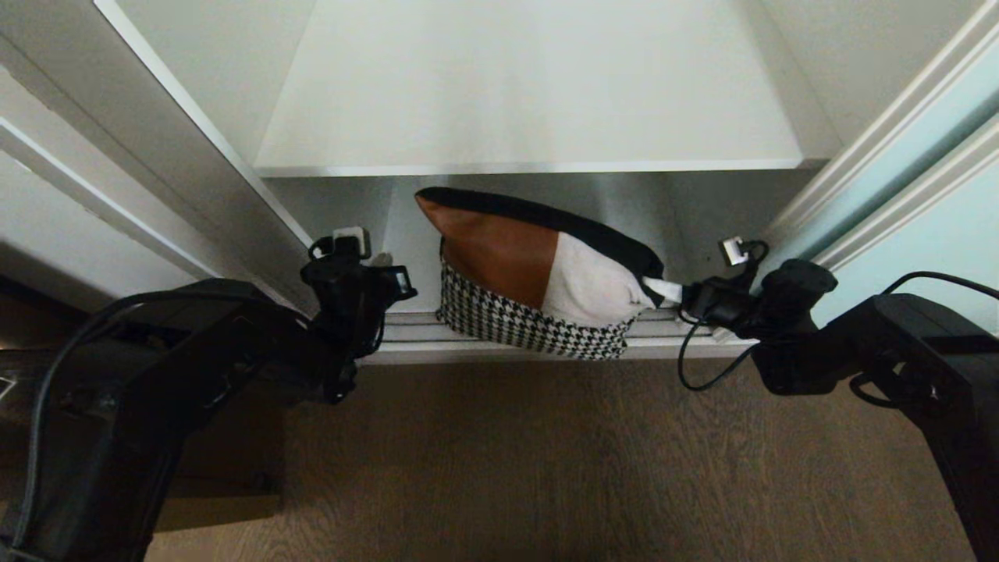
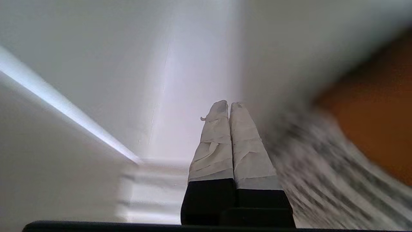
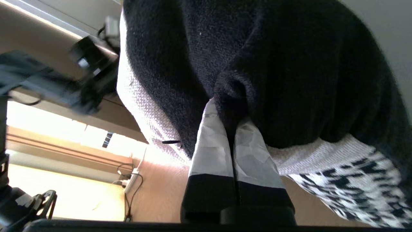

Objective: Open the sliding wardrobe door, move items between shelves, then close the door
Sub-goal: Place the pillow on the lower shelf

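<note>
The wardrobe stands open, with the sliding wardrobe door (image 1: pixel 929 203), pale aqua glass, pushed to the right. One item lies at the front of the lower shelf (image 1: pixel 402 234): a black, brown, white and houndstooth cushion (image 1: pixel 515 324). My right gripper (image 1: pixel 667 291) is at the cushion's right corner. In the right wrist view it (image 3: pixel 227 120) is shut on a fold of the black fabric (image 3: pixel 289 64), with the houndstooth part (image 3: pixel 360 180) beside it. My left gripper (image 1: pixel 382 261) is just left of the cushion, shut (image 2: pixel 229 104) and holding nothing.
A bare white upper shelf (image 1: pixel 531 94) sits above the cushion. The off-white side post (image 1: pixel 195 156) runs along the left, close to my left arm. The door track rails (image 1: pixel 414 332) lie at the wardrobe's front edge, with wooden floor (image 1: pixel 546 468) below.
</note>
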